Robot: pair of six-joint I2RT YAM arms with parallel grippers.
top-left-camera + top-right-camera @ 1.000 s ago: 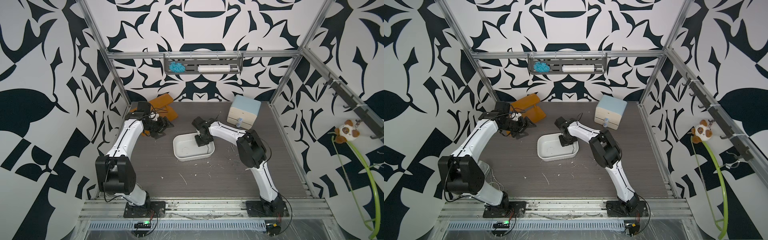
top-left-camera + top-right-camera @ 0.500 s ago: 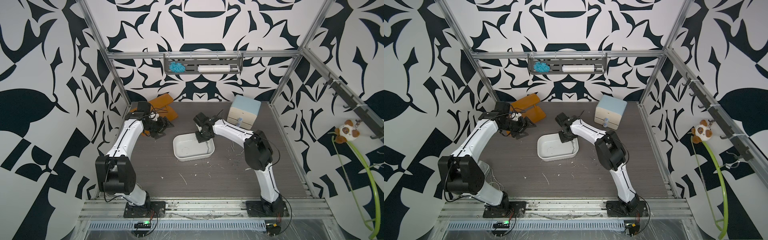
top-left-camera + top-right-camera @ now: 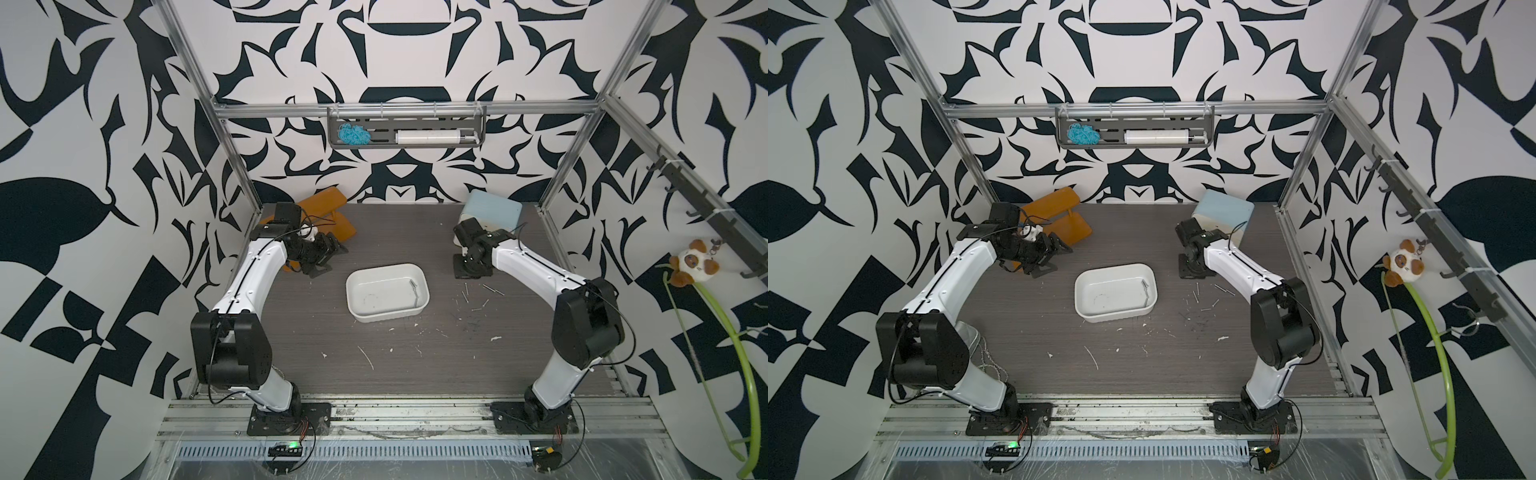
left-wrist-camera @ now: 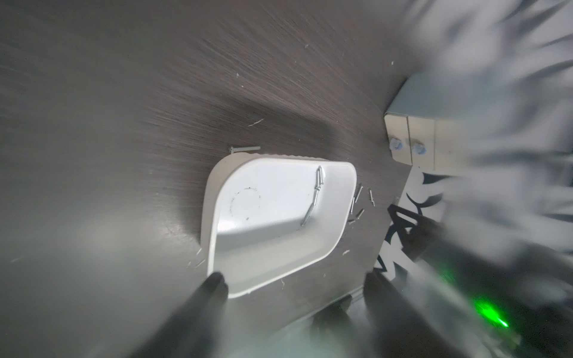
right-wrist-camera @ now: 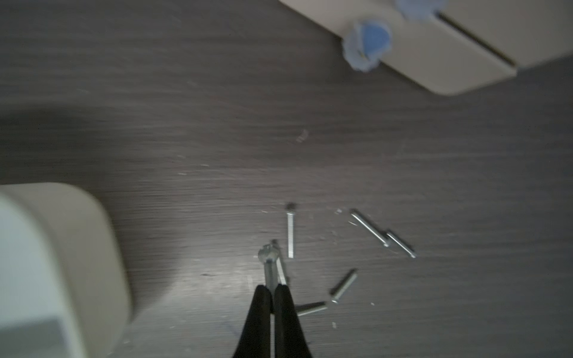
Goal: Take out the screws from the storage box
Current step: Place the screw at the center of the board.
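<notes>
Black-and-white patterned walls (image 3: 124,124) surround a dark wood-grain tabletop (image 3: 457,374) (aluminium rails (image 3: 270,109) frame it).

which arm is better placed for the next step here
Right, likely: the right gripper pinches a screw above the loose screws beside the storage box, ready to release; the left gripper hangs open, empty, by the orange shelf.

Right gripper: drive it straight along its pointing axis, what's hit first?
Likely the bare table among the loose screws; the screw held by the right gripper would land first. Depth is unclear.
</notes>
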